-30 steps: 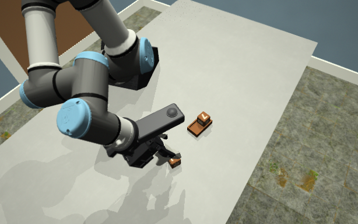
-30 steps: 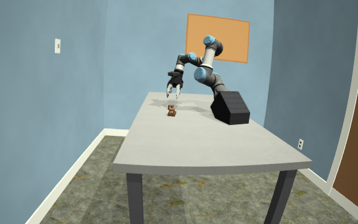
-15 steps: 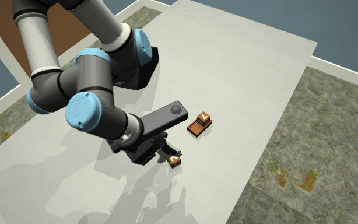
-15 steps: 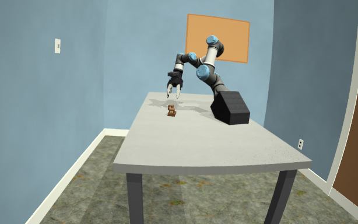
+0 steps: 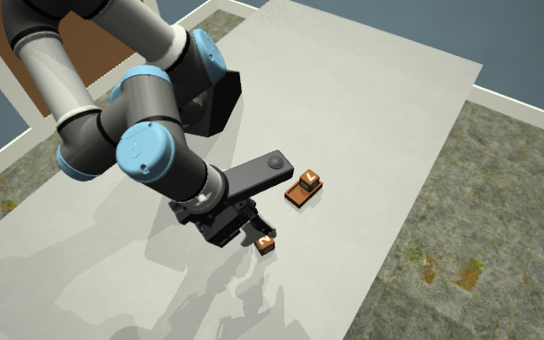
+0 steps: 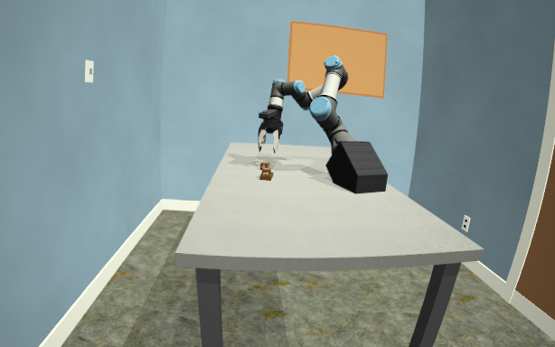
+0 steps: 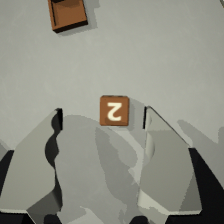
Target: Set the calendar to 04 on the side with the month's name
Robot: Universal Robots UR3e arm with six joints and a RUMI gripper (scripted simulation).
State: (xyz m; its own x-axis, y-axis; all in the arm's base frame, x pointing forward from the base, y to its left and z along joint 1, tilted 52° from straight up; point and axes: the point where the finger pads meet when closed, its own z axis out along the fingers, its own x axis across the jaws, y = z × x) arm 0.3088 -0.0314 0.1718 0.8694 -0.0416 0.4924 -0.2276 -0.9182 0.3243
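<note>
One cube (image 5: 265,244) (image 7: 114,111) wants a centred, level descent, judging by the top view, where it sits on the tabletop (image 5: 345,111) (image 6: 289,217) (image 7: 150,55) at lower centre, outside the tray (image 5: 294,199) (image 6: 266,177) (image 7: 70,17); in the exterior view the claw (image 6: 268,151) (image 7: 103,109) hangs above, parted and holding nothing; in the wrist view the cube lies mid-frame, nearer the right finger

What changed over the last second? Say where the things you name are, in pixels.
In the top view, the gripper (image 5: 249,236) (image 6: 268,151) (image 7: 103,109) and wrist shifted up and to the right. Nothing was taken hold of or let go. The loose cube (image 5: 265,245) (image 6: 265,165) (image 7: 114,111), the tray (image 5: 298,197) (image 6: 266,178) (image 7: 69,15) and its cube (image 5: 309,180) (image 6: 267,173) stayed put.
</note>
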